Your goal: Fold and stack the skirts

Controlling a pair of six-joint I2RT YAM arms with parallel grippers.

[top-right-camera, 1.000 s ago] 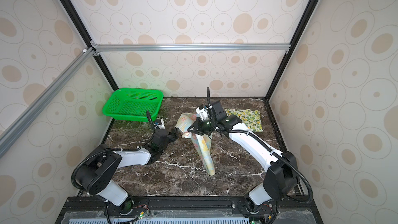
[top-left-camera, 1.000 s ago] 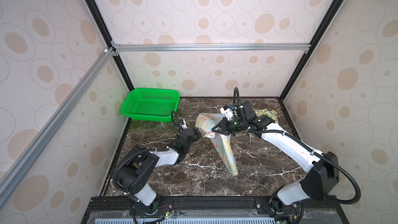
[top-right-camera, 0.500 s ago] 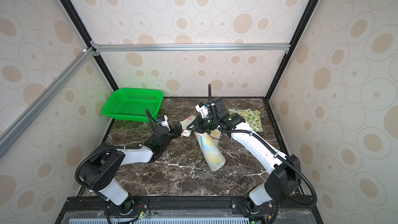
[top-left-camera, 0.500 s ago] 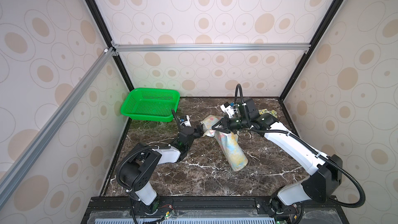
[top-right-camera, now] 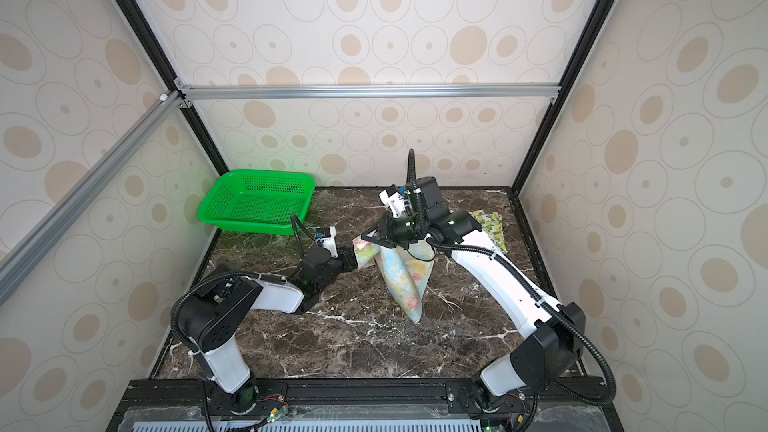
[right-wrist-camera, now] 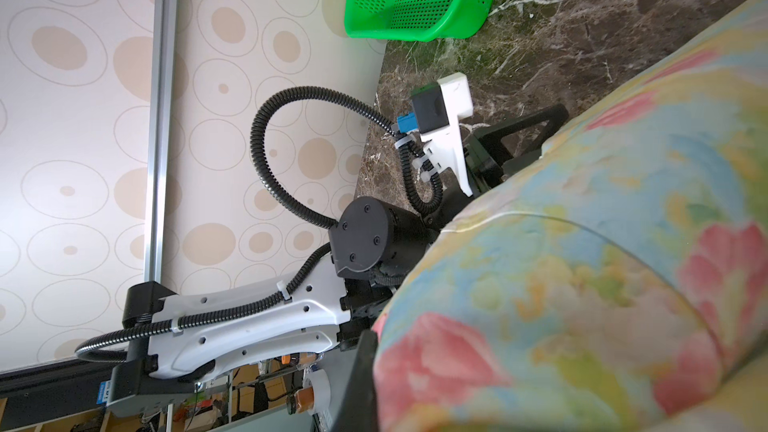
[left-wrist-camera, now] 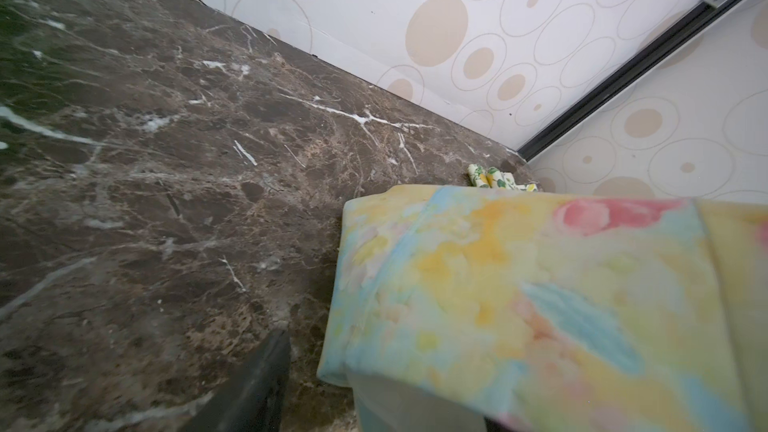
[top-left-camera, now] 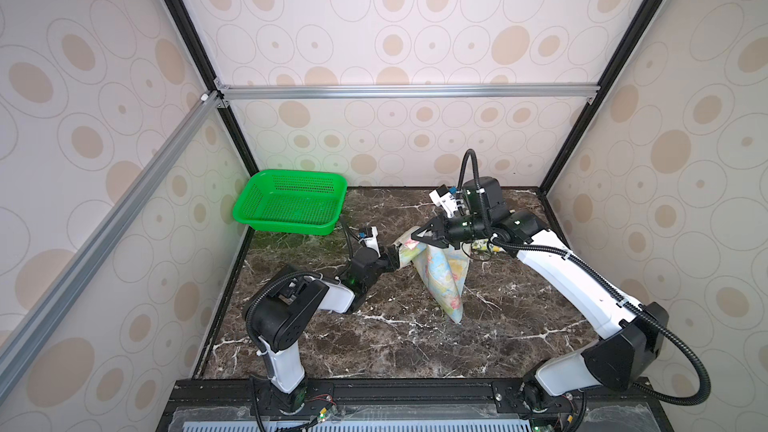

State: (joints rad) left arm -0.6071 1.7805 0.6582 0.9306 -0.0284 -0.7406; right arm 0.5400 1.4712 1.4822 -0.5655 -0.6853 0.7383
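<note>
My right end effector (top-left-camera: 417, 236) is clamped shut on the upper edge of the pastel skirt (top-left-camera: 444, 280), up above the worktop (top-left-camera: 374, 347). The cloth hangs from it in long folds, and its lowest tip touches the worktop below, on the side toward my base. My left end effector (top-left-camera: 395, 258) is just beside the right one, at the skirt's side edge. In the left wrist view one dark finger (left-wrist-camera: 249, 384) shows and cloth covers the other, so I cannot tell whether it grips. The lemon skirt (top-right-camera: 492, 226) lies on the worktop behind my right end effector. A green basket (top-left-camera: 291, 205) stands beyond my left one.
</note>
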